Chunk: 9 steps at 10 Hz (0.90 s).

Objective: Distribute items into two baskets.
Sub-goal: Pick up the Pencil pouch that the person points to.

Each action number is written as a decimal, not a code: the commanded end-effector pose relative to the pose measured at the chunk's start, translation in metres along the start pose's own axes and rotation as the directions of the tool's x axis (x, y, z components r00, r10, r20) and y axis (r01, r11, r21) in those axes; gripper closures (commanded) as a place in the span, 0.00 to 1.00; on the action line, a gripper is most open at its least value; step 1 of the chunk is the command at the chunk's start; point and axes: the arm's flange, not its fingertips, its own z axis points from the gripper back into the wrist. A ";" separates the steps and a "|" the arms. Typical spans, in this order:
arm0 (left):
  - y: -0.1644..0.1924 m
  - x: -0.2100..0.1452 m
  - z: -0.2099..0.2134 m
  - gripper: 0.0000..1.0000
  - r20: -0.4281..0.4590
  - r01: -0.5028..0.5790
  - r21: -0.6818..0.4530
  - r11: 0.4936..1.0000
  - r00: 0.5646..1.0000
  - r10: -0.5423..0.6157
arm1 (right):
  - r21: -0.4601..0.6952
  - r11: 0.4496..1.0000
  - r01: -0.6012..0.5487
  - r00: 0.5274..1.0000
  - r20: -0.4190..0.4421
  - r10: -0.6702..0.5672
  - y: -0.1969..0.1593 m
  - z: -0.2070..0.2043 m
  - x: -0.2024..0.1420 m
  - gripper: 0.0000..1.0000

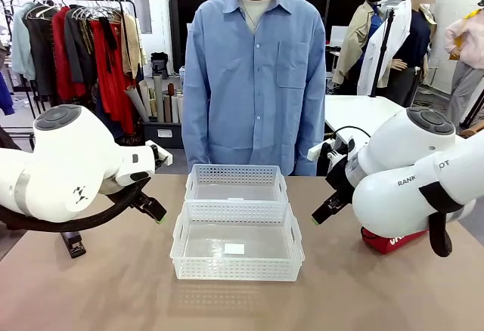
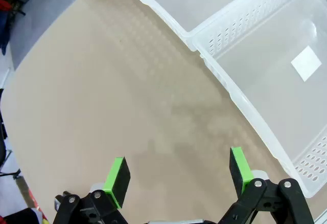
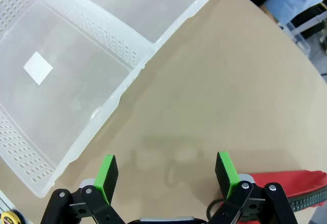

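We noted the left gripper at the bottom edge, jaws wide apart, green pads above bare tan table, nothing between them. At right sat a white basket with a white label on its floor. A second white basket touched it at the top of the frame.

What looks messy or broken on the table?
Nothing stands out. The larger white basket and the smaller white basket sit straight and empty; the black stapler lies at the robot's left, the red pouch at its right.
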 end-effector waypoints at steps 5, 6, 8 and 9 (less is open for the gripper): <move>0.000 0.000 0.000 0.00 0.000 0.000 0.000 1.000 1.000 0.000 | 0.000 1.000 0.000 1.000 0.000 0.000 0.000 0.000 0.000 0.00; 0.000 0.000 0.000 0.00 0.000 0.000 0.000 1.000 1.000 0.000 | 0.000 1.000 0.000 1.000 0.000 0.000 0.000 0.000 0.000 0.00; 0.013 0.002 0.013 0.00 0.020 -0.041 0.014 0.999 0.999 0.041 | 0.022 0.999 0.028 1.000 0.013 -0.028 -0.009 0.005 0.002 0.00; 0.026 0.005 0.022 0.00 0.021 -0.062 0.023 0.998 0.998 0.062 | 0.040 0.998 0.050 0.999 0.014 -0.051 -0.019 0.013 0.006 0.00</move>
